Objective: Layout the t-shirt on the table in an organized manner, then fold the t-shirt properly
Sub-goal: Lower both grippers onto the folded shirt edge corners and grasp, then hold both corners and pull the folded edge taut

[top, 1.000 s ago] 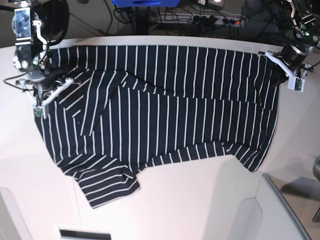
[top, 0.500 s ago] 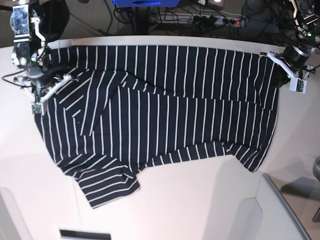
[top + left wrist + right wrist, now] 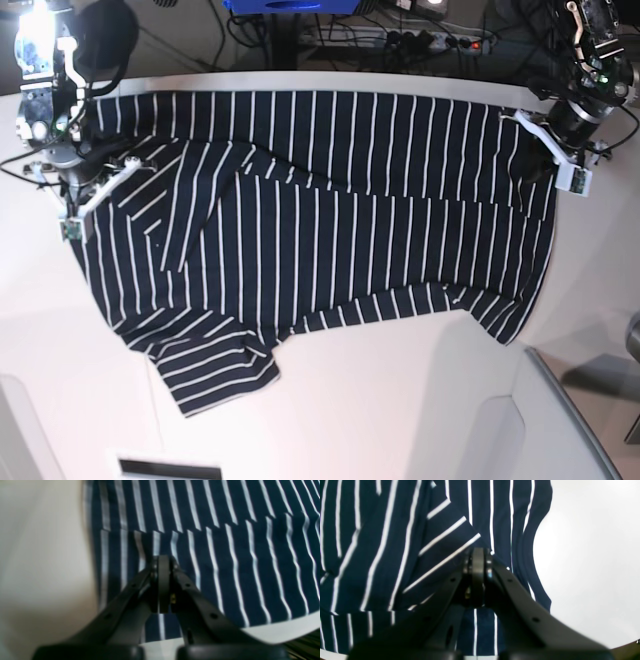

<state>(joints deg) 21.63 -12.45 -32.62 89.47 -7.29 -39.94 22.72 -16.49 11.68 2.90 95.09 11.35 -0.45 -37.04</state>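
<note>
The t-shirt (image 3: 330, 210), dark navy with thin white stripes, lies spread across the far half of the white table (image 3: 400, 410), with creases in the middle and one sleeve folded toward the near left. My left gripper (image 3: 543, 162) (image 3: 161, 560) is at the shirt's right end, shut, its tips empty above the t-shirt's fabric (image 3: 225, 555) close to the edge. At the shirt's left end my right gripper (image 3: 98, 168) (image 3: 477, 552) is shut and empty just above the t-shirt (image 3: 395, 542), beside bare table (image 3: 595, 555).
Behind the table's curved far edge run cables and a power strip (image 3: 440, 40). A grey raised panel (image 3: 560, 420) stands at the near right corner. A pale block (image 3: 20, 430) sits at the near left.
In the base view the arm on the right has shifted left over the shirt's end, and the arm on the left has edged slightly left. The shirt lies much as before.
</note>
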